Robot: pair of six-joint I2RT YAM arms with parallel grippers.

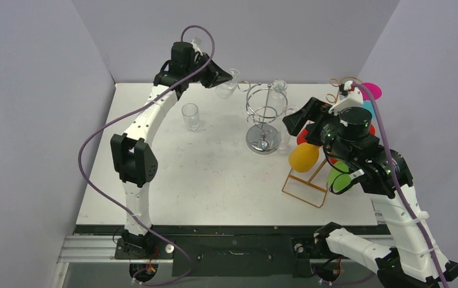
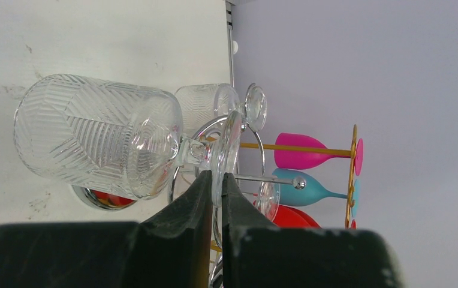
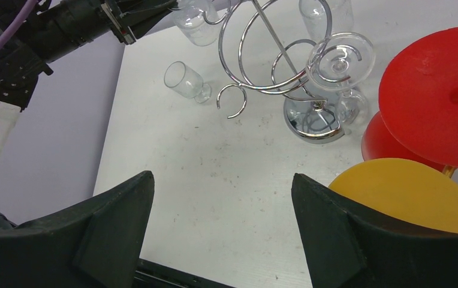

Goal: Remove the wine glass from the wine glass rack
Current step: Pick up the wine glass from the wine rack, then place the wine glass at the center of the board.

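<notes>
The left gripper (image 2: 216,183) is clenched on the rim of the wine glass's (image 2: 95,138) foot. Its own wrist view shows this: the two dark fingers pinch the clear disc edge-on, and the cut-pattern bowl lies sideways to the left. From above, that grip can be seen just beyond the arm. There the wine glass is only a pale shape at the far edge of the tabletop (image 1: 214,174), just left of the rack (image 1: 262,141) and beside one of its hooks. No view settles whether the stem is free of the chrome wire.

The right gripper (image 3: 222,180) is released, its fingers spread wide over bare tabletop on the right side, touching nothing. Its camera looks across to the rack's spiral arms and shows a hung glass (image 3: 340,57) with its foot caught in a coil, which is hard to make out from overhead.

A stemmed glass stands upright on the tabletop left of the rack, well apart from it. Coloured glasses (image 2: 301,157) hang on a gold stand (image 1: 303,189) near the right edge. The left wrist view shows them side-on.
</notes>
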